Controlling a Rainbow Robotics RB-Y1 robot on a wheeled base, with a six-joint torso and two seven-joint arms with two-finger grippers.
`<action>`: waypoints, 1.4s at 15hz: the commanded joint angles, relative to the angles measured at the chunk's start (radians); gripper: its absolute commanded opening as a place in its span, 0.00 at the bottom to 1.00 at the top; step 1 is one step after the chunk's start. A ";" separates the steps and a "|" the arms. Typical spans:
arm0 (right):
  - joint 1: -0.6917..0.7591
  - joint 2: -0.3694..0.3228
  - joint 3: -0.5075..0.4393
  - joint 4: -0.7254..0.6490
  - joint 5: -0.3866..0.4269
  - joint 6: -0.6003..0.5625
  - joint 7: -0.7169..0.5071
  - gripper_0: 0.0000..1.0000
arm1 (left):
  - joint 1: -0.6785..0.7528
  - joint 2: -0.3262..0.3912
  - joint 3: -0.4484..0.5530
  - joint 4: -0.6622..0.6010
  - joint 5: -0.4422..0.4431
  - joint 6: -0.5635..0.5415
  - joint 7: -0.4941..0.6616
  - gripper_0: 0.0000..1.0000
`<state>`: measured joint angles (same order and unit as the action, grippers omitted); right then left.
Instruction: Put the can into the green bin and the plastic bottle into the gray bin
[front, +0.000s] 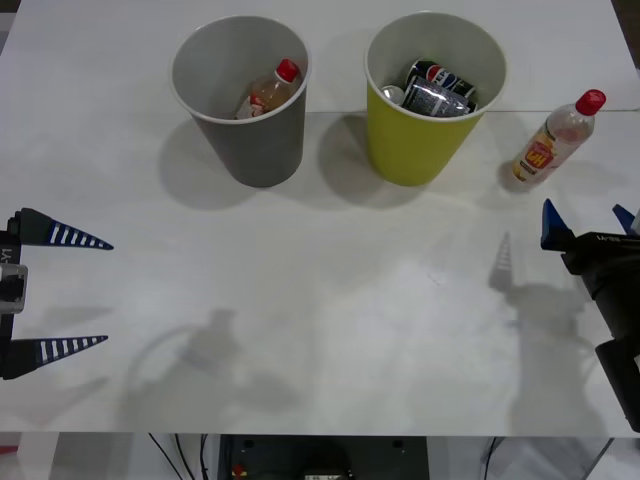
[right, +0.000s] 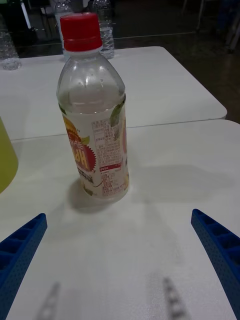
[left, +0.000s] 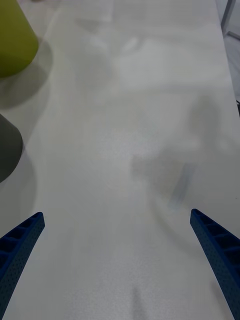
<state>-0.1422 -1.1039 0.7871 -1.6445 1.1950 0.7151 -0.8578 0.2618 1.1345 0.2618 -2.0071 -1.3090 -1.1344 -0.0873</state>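
Table (front: 330, 300), white, carrying two cup-shaped tapered bins side by side at the far half. Dark gray bin (front: 250, 140) with lighter gray inside, on the robot's left of the pair; holds a red-capped bottle with amber-brown contents (front: 270, 92), leaning. Yellow-green bin (front: 415, 140) with pale inside, just beside the gray one; holds dark cans (front: 438, 88), crumpled together.

Small clear plastic bottle (front: 556, 138) with red cap and yellow-and-red label: upright on the table, outside both bins, near the yellow-green bin on its right.

Right gripper (front: 588, 226): at the right edge of the table, jaws spread wide and holding nothing. In the right wrist view the bottle (right: 93, 115) stands ahead of the jaws, apart from both blue ribbed fingers (right: 220, 250), nearer centred than the line of one finger.

Left gripper (front: 88, 292): at the left edge of the table, jaws spread wide, holding nothing, well apart from the bins.
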 joint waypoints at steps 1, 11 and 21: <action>-0.039 0.030 0.000 0.052 0.000 -0.003 0.005 1.00 | 0.000 0.000 0.000 0.000 0.000 0.000 0.000 1.00; -0.183 0.147 0.001 0.226 0.002 -0.074 0.031 1.00 | 0.000 0.000 0.000 0.000 0.000 0.000 0.000 1.00; -0.355 0.268 0.003 0.491 0.002 -0.140 0.059 1.00 | 0.000 0.000 0.000 0.000 0.000 0.000 0.000 1.00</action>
<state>-0.4859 -0.8428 0.7900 -1.1742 1.1962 0.5797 -0.8004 0.2618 1.1345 0.2618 -2.0071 -1.3090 -1.1344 -0.0873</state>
